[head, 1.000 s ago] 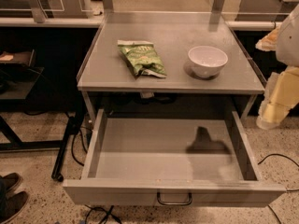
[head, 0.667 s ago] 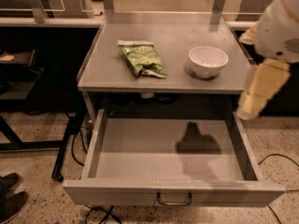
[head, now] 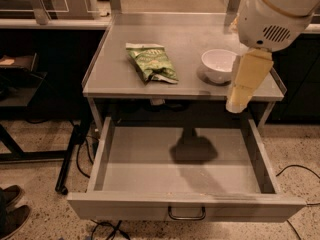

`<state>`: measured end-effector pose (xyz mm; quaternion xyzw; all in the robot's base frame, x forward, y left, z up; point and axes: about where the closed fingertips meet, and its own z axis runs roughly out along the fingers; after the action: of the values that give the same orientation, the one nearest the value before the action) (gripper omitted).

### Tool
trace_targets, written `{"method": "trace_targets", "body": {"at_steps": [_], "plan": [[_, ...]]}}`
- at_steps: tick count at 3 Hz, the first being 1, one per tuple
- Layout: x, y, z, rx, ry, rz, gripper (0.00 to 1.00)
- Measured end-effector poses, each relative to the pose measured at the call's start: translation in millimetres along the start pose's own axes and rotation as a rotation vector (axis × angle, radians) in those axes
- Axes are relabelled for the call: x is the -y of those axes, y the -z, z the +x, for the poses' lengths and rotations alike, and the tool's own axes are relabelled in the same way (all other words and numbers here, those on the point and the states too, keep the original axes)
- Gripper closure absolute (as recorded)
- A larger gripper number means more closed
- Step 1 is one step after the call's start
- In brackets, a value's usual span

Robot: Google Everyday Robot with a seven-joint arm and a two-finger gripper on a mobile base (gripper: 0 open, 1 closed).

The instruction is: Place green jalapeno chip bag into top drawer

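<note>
The green jalapeno chip bag [head: 151, 62] lies flat on the grey tabletop [head: 125, 79], left of centre, pale end strip toward the back. The top drawer [head: 185, 169] is pulled out wide below the tabletop, its grey floor bare apart from the arm's shadow; its dark handle [head: 186, 215] is at the front. My gripper [head: 243, 84] hangs at the right as a cream-coloured piece under the white arm housing [head: 275, 14]. It is above the tabletop's right front edge, next to the bowl, well right of the bag and holding nothing.
A white round bowl [head: 218, 65] stands on the tabletop right of the bag, partly behind the gripper. Cables [head: 82, 154] and a dark stand leg lie on the speckled floor at left. Shoes [head: 12, 209] show at the bottom left.
The arm has swung in from the right edge toward the left, now over the tabletop's right side. Its shadow on the drawer floor shifted left. Bag and bowl have not moved.
</note>
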<state>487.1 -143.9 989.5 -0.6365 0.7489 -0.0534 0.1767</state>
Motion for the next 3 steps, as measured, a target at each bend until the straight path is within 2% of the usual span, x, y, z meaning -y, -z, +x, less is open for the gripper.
{"method": "trace_targets", "body": {"at_steps": [1,2,3], "plan": [[20.2,-22.9,-38.9,0.051,0.042,0.016,0.0],[41.8,-45.6,-84.8,0.118,0.104,0.005,0.0],[63.9,-76.7,-128.6,0.17,0.187,-0.035,0.0]]}}
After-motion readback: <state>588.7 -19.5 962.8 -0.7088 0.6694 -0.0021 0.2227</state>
